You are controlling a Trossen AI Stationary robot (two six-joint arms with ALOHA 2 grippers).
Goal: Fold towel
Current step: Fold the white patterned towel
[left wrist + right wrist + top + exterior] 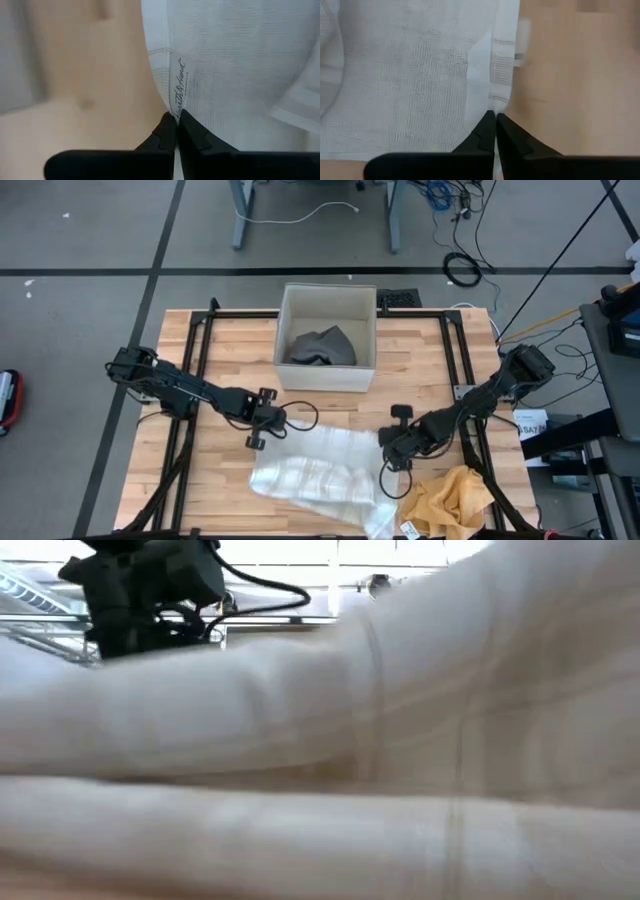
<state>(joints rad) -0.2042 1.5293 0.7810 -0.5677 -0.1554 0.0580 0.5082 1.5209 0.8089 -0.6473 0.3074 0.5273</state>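
The dark left arm reaches in low from the table's left side, its two-finger left gripper (177,116) pinched together on the edge of the white woven towel (320,475). The dark right arm mirrors it from the right, its right gripper (492,116) likewise clamped on the towel's edge.

- Towel (325,470) lies on the counter (230,340), near its front edge.
- Bin (327,337) stands behind it, a cloth (322,346) inside.
- Second cloth (450,502) lies right of the towel.
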